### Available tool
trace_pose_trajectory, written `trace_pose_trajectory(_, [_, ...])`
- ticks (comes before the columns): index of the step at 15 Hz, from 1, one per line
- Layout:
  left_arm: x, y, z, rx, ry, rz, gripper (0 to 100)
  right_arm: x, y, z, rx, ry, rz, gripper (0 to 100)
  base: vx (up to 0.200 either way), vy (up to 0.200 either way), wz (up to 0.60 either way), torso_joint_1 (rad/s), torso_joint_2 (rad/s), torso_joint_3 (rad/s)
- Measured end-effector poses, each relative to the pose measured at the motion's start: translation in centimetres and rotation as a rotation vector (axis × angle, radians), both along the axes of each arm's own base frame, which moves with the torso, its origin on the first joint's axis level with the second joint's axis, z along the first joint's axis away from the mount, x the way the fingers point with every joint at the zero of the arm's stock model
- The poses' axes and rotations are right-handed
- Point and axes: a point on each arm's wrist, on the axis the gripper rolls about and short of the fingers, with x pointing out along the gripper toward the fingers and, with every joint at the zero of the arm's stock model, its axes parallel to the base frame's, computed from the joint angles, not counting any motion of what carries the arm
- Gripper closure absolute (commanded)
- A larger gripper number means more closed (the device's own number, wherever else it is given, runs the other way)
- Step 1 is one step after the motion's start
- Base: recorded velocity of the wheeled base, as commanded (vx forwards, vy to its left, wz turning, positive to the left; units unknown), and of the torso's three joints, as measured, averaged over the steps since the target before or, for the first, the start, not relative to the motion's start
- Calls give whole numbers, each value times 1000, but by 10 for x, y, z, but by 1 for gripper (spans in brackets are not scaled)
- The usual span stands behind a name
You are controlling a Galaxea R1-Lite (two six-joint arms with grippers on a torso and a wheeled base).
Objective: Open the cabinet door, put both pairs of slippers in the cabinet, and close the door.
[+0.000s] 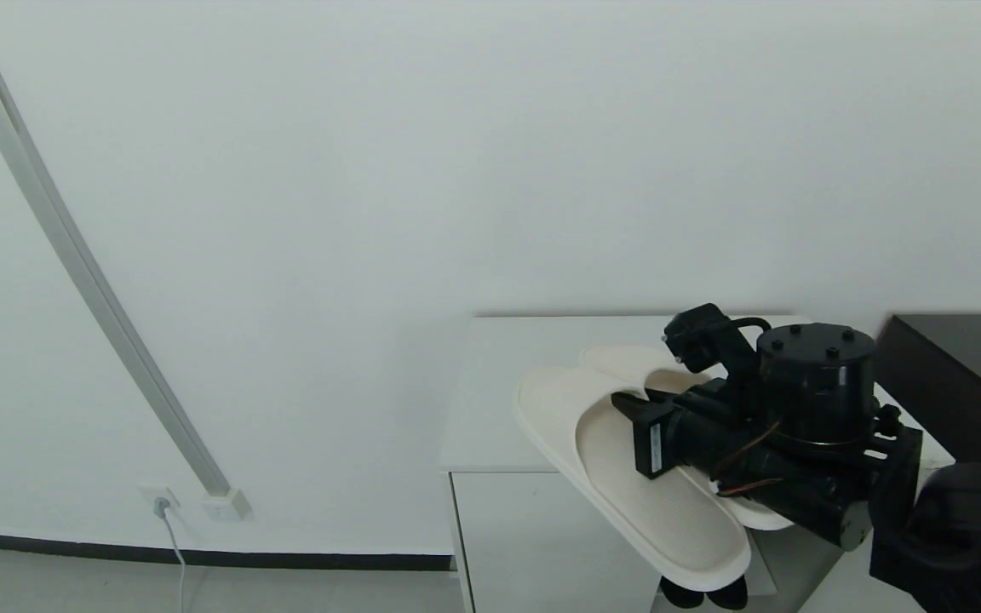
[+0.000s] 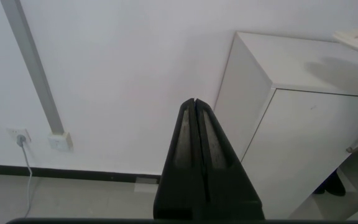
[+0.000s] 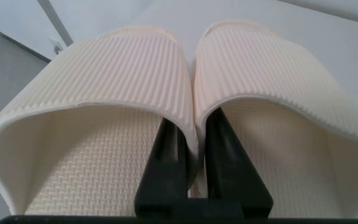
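A pair of cream slippers (image 1: 627, 477) (image 3: 123, 81) hangs tilted over the front of the white cabinet (image 1: 490, 400) (image 2: 291, 68). My right gripper (image 1: 631, 404) (image 3: 194, 155) is shut on it, its fingers (image 3: 166, 162) pinching the two inner strap walls together, toes pointing away. A dark pair of slippers (image 1: 703, 593) (image 2: 331, 185) shows low down, inside the cabinet's front opening. My left gripper (image 2: 195, 106) is shut with nothing in it, out to the cabinet's left and facing the wall.
A white wall stands behind the cabinet, with a slanted grey conduit (image 1: 73, 247) and a socket with a plugged cable (image 1: 158, 504) near the floor. A dark tabletop (image 1: 967, 366) adjoins the cabinet on the right.
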Motion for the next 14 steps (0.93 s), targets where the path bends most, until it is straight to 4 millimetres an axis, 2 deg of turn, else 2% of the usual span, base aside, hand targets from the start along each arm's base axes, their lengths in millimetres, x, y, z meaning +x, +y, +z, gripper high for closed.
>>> trace_pose_trajectory(3, [0,0,0,0,0,0,100,-8,-7,2,-13,-11,5,100,0,0,0,0,0,0])
trace_pose_trajectory(10, [0,0,0,0,0,0,100,-10,-9,4,-11,-15,4,100,0,0,0,0,0,0])
trace_pose_trajectory(14, [0,0,0,0,0,-1,100,-9,-8,3,-14,-14,0,100,-200,0,0,11,4,0])
